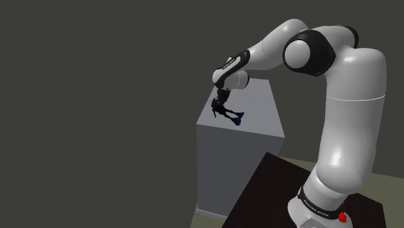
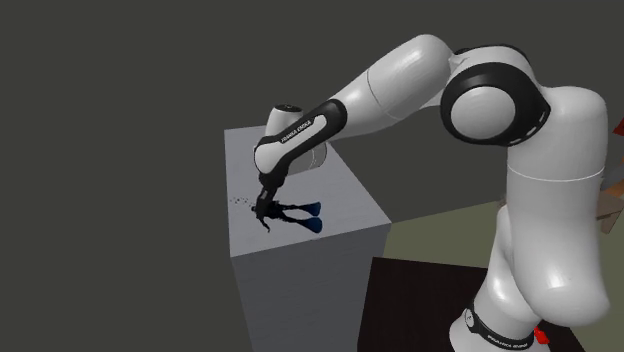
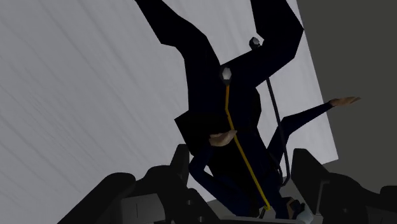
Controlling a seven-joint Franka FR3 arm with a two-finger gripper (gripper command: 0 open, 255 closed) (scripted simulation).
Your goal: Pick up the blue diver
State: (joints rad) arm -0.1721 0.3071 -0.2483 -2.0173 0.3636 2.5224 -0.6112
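The diver (image 1: 230, 115) is a small dark figure with blue fins (image 2: 312, 218). It lies flat on top of a grey box (image 1: 239, 168), close to the box's front edge in the second exterior view. My gripper (image 1: 219, 105) points down at the end of the figure away from the fins (image 2: 263, 212). In the wrist view the diver's dark torso (image 3: 229, 114), crossed by a yellow line, sits between my fingers. The gripper (image 3: 243, 168) is open, one finger on either side of the upper body.
The grey box (image 2: 300, 280) stands on the floor ahead of my dark-topped stand (image 1: 265, 194). Its top is narrow, and the edges fall close to the diver. A small red part (image 1: 341, 215) sits at the arm's base. Dark grey walls lie behind.
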